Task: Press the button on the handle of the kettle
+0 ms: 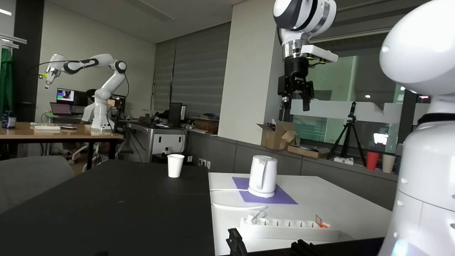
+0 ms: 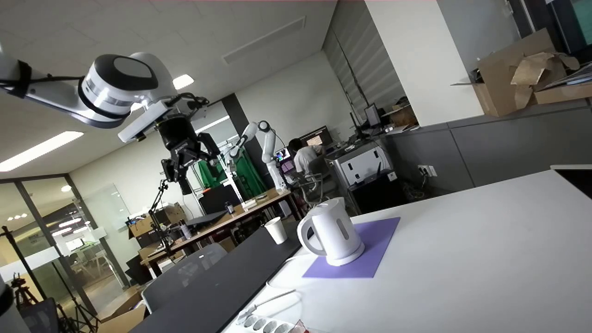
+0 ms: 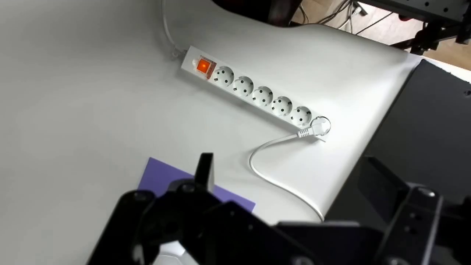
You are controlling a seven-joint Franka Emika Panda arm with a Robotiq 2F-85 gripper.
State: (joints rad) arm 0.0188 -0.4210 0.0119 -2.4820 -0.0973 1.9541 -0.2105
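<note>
One white tabletop [image 2: 462,259] and one black tabletop [image 1: 106,206] are set side by side. One purple sheet [image 2: 378,240] is laid flat on the white tabletop, and one power strip [image 1: 289,233] is placed near it. One kettle [image 2: 339,233] is stood on the purple sheet; its long axis is oriented vertically, and its handle [image 2: 304,235] is directed left in an exterior view. One gripper [image 1: 296,106] is suspended in the air, well apart from the kettle; its two fingers [image 1: 306,102] are spread wide. One white cup [image 1: 175,166] is stood upright on the black tabletop. Six sockets [image 3: 262,96] are counted on the power strip, one occupied by a plug [image 3: 320,127]; one orange switch [image 3: 203,66] is lit.
</note>
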